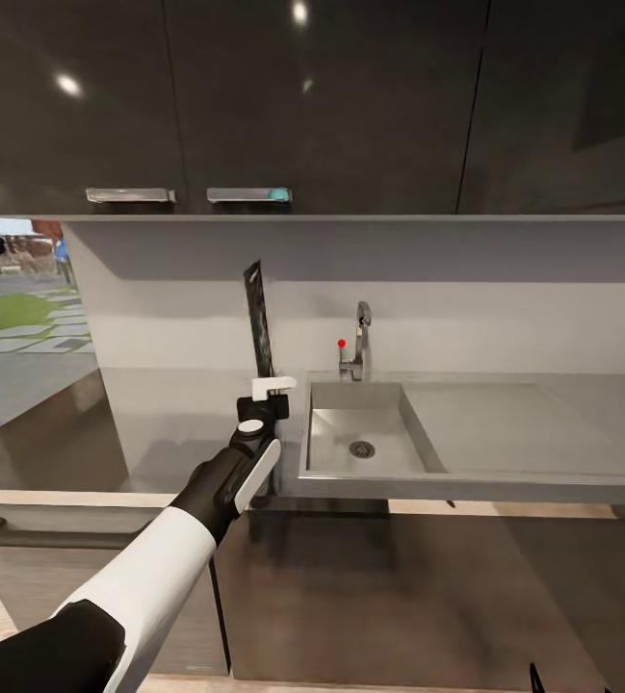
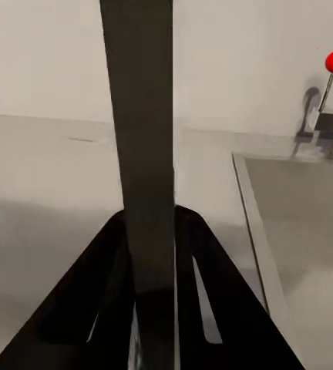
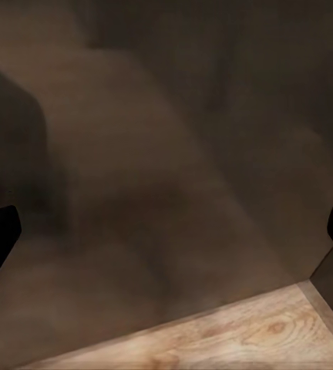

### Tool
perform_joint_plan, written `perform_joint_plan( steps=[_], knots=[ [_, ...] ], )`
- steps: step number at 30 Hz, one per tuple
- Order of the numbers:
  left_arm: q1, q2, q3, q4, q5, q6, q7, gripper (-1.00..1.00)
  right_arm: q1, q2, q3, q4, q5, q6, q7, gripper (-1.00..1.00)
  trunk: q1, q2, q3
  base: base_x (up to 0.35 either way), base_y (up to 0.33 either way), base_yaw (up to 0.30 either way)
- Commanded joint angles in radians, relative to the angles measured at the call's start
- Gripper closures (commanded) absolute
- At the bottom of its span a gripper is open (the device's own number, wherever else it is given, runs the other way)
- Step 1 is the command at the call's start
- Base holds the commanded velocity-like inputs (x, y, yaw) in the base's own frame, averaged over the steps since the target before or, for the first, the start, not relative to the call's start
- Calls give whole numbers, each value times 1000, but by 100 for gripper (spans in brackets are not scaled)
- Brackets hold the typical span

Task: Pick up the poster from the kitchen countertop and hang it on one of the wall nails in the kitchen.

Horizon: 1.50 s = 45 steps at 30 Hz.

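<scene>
Far left of the head view: window strip [image 1: 18, 289] with lawn and stepping stones. Left of centre: left gripper [image 1: 272, 388] clenched on the poster [image 1: 258, 318], held upright and edge-on above the kitchen countertop [image 1: 187, 414]; seen in the left wrist view as a dark vertical strip [image 2: 139, 139] pinched between the black fingers [image 2: 97, 301]. Centre: tap [image 1: 358, 342] with red-tipped lever behind the sink [image 1: 370, 433]. Along the top: dark glossy wall cupboards [image 1: 331, 96]. Right gripper [image 3: 166, 231] spread wide, fingertips at opposite frame edges, over wooden floor [image 3: 236, 331] by a dark cabinet front.
</scene>
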Motion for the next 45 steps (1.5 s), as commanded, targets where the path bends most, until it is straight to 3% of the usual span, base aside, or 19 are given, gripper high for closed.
perform_joint_plan(
  steps=[1,10,18,45],
  knots=[
    [-1,0,-3,-1,2,5,6,100,0,0,1,-1,-6,-2,1,-100,0,-1,-1,0,0,0],
    [-1,0,-3,-8,2,5,9,100,0,0,1,-1,-5,-2,1,-100,0,-1,-1,0,0,0],
    [-1,0,-3,-112,2,19,7,100,0,-1,1,-2,-6,-2,1,-100,0,-1,-1,-30,0,0],
    [-1,0,-4,-146,5,22,1,100,0,-2,1,0,-4,-2,1,-100,0,-1,-1,-318,0,0]
  ],
)
